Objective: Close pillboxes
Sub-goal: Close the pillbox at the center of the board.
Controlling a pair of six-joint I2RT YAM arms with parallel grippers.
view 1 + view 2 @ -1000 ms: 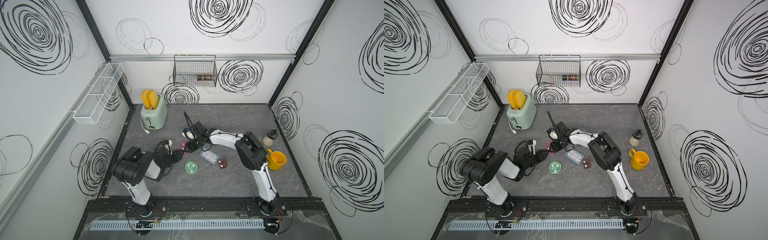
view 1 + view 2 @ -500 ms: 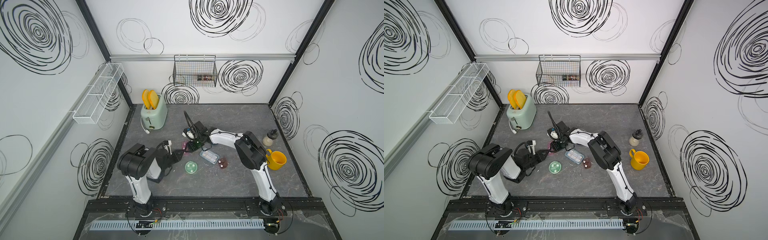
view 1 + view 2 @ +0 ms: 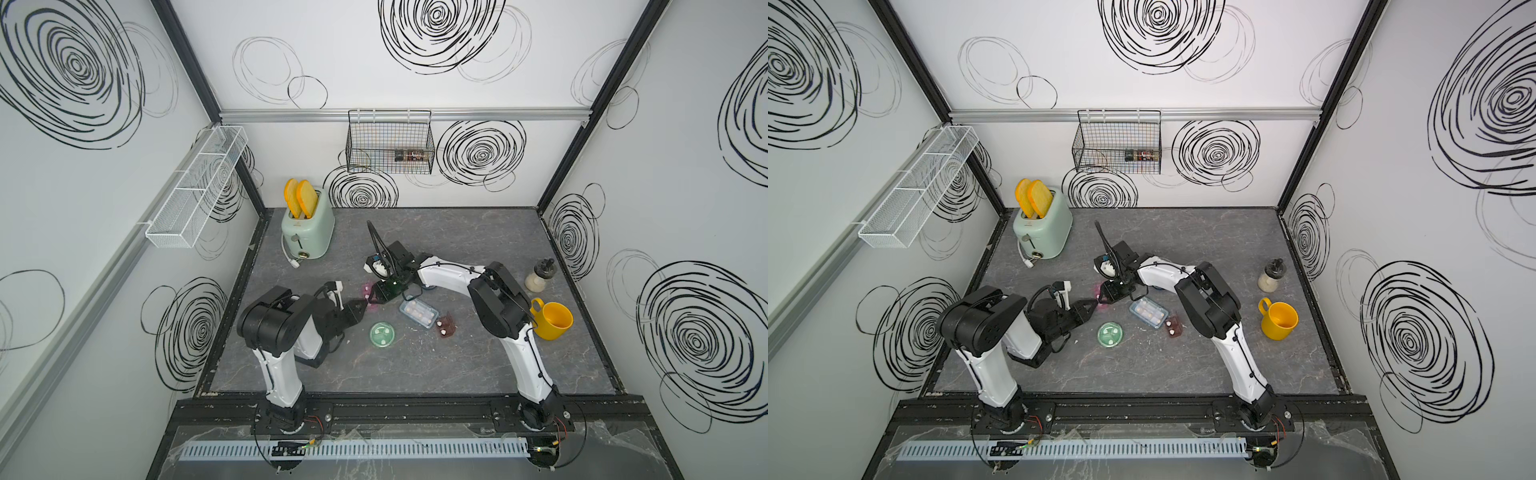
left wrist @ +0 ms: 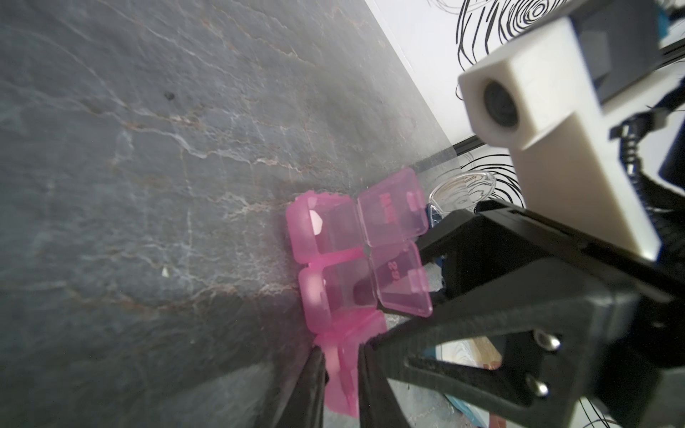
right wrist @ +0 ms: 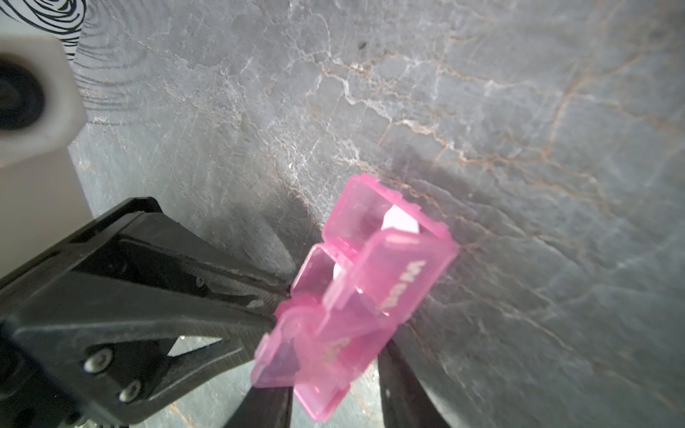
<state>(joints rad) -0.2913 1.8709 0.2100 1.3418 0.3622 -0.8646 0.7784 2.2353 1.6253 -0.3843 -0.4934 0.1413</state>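
In both top views the two arms meet near the middle of the dark grey marbled worktop (image 3: 478,249) (image 3: 1217,249). The left claw (image 3: 360,306) (image 3: 1091,308) and the right claw (image 3: 376,296) (image 3: 1105,297) sit on opposite sides of the translucent pink rectangular plastic pillbox (image 3: 367,288) (image 3: 1098,287), which they mostly hide. Nearer the arms' bases lie the round translucent green pillbox (image 3: 382,334) (image 3: 1111,334), the blue-grey rectangular pillbox (image 3: 419,313) (image 3: 1148,312) and, just beside that, the small brown pillbox (image 3: 444,326) (image 3: 1173,326). The yellow plastic mug (image 3: 555,321) (image 3: 1281,321) stands well off to the right.

In the left wrist view the left claw (image 4: 339,357) is almost closed, its fingers pinching one end of the pink pillbox (image 4: 333,237). Two hinged lids (image 4: 393,215) stand open, and a white pill (image 4: 317,222) lies in one compartment. The right claw (image 4: 404,289) points in from the far side, a finger on each side of the open lids.

In the right wrist view the pink pillbox (image 5: 370,281) is tilted, with the left claw (image 5: 280,302) clamped on its end. The right claw (image 5: 330,370) has its fingers apart with the box between them; whether they press it I cannot tell.
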